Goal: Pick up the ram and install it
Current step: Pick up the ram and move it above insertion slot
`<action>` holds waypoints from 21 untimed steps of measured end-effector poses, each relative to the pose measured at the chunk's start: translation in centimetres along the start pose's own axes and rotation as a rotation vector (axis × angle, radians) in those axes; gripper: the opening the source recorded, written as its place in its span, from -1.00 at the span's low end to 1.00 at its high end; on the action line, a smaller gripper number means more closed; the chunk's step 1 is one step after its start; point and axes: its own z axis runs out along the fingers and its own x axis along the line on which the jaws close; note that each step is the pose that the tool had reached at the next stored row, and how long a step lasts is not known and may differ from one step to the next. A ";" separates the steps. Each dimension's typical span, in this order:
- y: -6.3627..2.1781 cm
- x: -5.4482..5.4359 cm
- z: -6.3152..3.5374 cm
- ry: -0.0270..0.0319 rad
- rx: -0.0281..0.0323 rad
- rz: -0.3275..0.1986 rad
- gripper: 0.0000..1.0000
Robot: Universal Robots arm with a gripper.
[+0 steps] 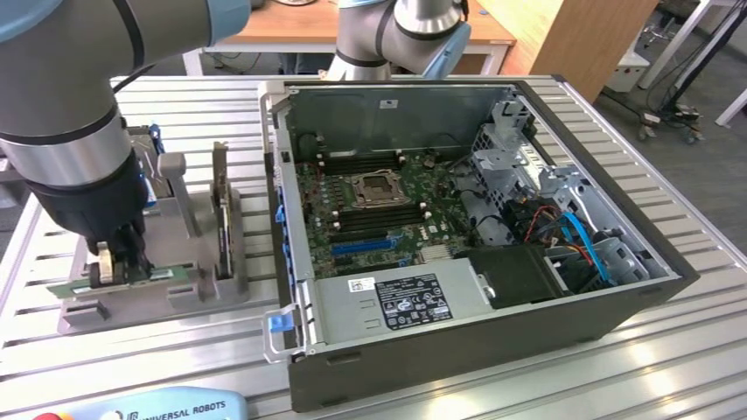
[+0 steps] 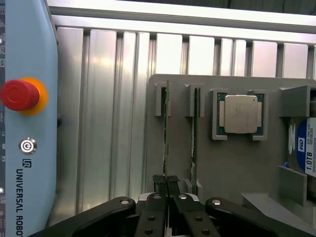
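Observation:
The ram (image 1: pixel 146 278) is a thin green stick held on edge just above the front slot of a grey holder (image 1: pixel 198 289), at the exterior view's left. My gripper (image 1: pixel 117 265) holds it from straight above. In the wrist view the ram (image 2: pixel 165 131) appears edge-on, and the gripper (image 2: pixel 166 183) has its fingertips pressed together on the stick's middle. The stick's far end is clear of the holder's slot (image 2: pixel 163 98). The open computer case (image 1: pixel 467 201) with its motherboard (image 1: pixel 373 206) lies to the exterior view's right of the holder.
A second thin board (image 2: pixel 194 138) stands in the neighbouring slot, with a silver processor (image 2: pixel 240 114) and a hard drive (image 2: pixel 308 148) beyond it. A dark card (image 1: pixel 219 206) stands upright in the holder. A teach pendant (image 2: pixel 24 123) with a red stop button lies on the slatted aluminium table (image 1: pixel 653 350).

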 end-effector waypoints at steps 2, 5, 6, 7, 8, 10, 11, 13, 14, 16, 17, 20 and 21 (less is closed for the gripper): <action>0.01 0.0 -0.23 0.0000 0.0000 0.000 -0.76; 0.02 0.0 -0.56 0.0000 0.0000 0.001 -0.76; 0.03 0.0 -0.67 0.0000 0.0000 0.001 -0.76; 0.03 0.0 -0.79 -0.0001 0.0001 0.002 -0.76; 0.04 0.0 -0.91 -0.0001 0.0000 0.002 -0.76; 0.05 0.0 -1.14 -0.0001 0.0000 0.002 -0.76; 0.05 0.0 -1.25 -0.0001 0.0001 0.003 -0.76; 0.06 0.0 -1.50 -0.0002 0.0001 0.003 -0.76; 0.07 0.0 -1.63 -0.0001 0.0000 0.004 -0.76; 0.08 0.0 -1.90 -0.0001 0.0001 0.004 -0.76; 0.09 0.0 -2.04 -0.0002 0.0001 0.005 -0.76; 0.10 -0.1 -2.48 -0.0003 0.0001 0.006 -0.76; 0.11 -0.1 -2.63 -0.0002 0.0001 0.006 -0.76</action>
